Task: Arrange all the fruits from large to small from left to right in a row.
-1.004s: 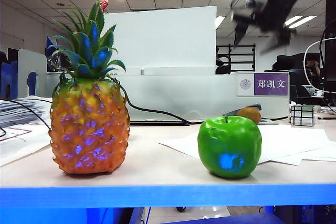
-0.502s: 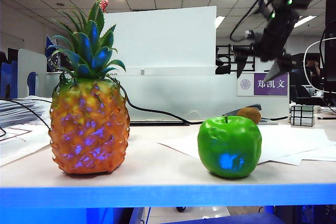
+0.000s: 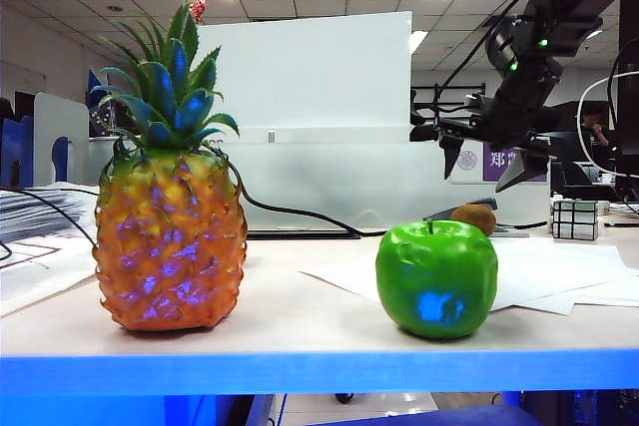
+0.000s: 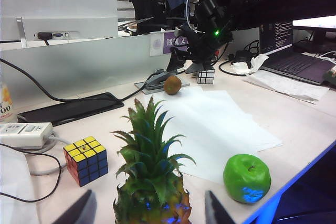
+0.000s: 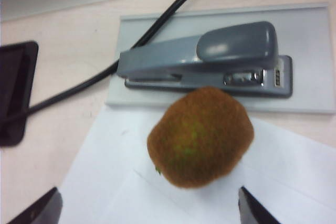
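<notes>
Having dropped from higher up, our right gripper (image 3: 483, 159) hangs fingers spread above the kiwi (image 5: 200, 136) by the stapler (image 5: 210, 59), ready to fetch it beside the apple (image 3: 436, 278), while our left gripper (image 4: 147, 214) idles released to the left of the pineapple (image 3: 170, 246).

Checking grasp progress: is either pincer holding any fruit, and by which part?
Nothing is held. The right pincer hangs open above the kiwi; the left pincer is open to the left of the pineapple.

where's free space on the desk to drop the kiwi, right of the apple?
Bare: white paper between kiwi and apple, and desk beyond the apple toward the front edge. Crowded: around the stapler, mirror cube and open right claw above the kiwi. Left claw, open, hangs to the left of the pineapple.
</notes>
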You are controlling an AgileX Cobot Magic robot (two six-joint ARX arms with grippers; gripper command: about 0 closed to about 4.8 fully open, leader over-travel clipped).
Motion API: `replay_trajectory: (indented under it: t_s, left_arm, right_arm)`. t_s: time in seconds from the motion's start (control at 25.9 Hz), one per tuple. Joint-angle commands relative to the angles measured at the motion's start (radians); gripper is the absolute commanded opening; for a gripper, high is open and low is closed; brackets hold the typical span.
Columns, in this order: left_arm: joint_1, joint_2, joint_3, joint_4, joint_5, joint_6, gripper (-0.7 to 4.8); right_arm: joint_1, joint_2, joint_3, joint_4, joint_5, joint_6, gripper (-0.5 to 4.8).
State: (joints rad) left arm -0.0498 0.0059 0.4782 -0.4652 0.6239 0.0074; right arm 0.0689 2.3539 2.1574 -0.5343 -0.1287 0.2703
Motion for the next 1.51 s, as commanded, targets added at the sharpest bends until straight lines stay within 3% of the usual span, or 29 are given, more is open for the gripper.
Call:
replay_trajectory:
  t_s: [0.04, 0.73, 1.31, 1.51]
  left_arm:
    - [0.000, 0.001, 0.001, 0.010, -0.002, 0.000, 2.74]
    - [0.000, 0.000, 0.001, 0.010, 0.000, 0.000, 2.74]
    - [0.000, 0.000, 0.001, 0.009, 0.000, 0.000, 2.74]
    - [0.000, 0.000, 0.001, 0.009, 0.000, 0.000, 2.74]
  right_arm:
    - [0.008, 0.013, 0.006, 0.068, -0.001, 0.046, 4.30]
    - [0.026, 0.063, 0.006, 0.116, 0.111, 0.048, 4.26]
    - [0.026, 0.097, 0.003, 0.131, 0.131, 0.101, 4.26]
    - [0.026, 0.109, 0.003, 0.136, 0.131, 0.103, 3.88]
